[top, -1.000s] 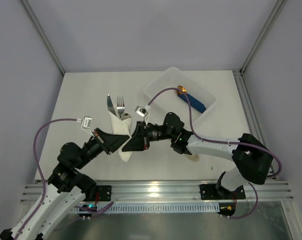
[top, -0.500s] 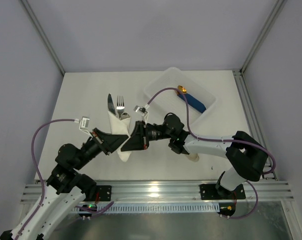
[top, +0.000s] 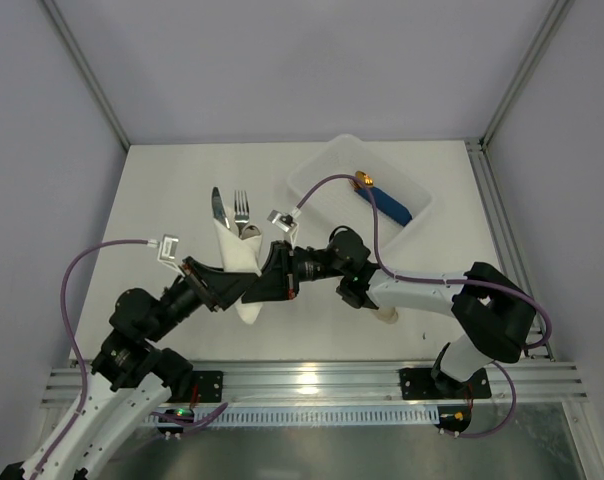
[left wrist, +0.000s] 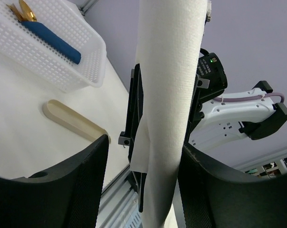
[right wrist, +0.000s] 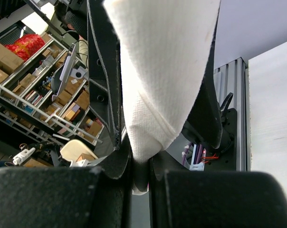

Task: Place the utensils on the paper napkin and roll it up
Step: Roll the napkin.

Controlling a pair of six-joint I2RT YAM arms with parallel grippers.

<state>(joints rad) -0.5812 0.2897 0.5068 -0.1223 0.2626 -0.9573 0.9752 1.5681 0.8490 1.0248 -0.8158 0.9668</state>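
top view: the paper napkin (top: 240, 262) is held in the air as a narrow roll, above the surface left of the middle. its long axis runs near to far and leans slightly left at the far end. there the utensils (top: 230, 210) poke out, fork tines beside the dark knife blade. both hands meet at the roll's near part, the left hand (top: 242, 286) from the left and the right hand (top: 259, 286) from the right. neither is clearly nearer.

left wrist view: the paper napkin (left wrist: 169, 95) passes lengthwise between the fingers (left wrist: 81, 185). the jaws stand wider than the roll, with a gap on one side, so this hand is open around it, not gripping. the white tray (left wrist: 48, 52) and the beige sleeve (left wrist: 72, 121) lie off to one side.

right wrist view: the right hand (right wrist: 141, 178) is closed on the tip of the paper napkin (right wrist: 162, 71), pinched in the thin slit between its fingers (right wrist: 53, 194). in my judgement the next move depends on this grip at the near end, with the roll pointing away from both hands.
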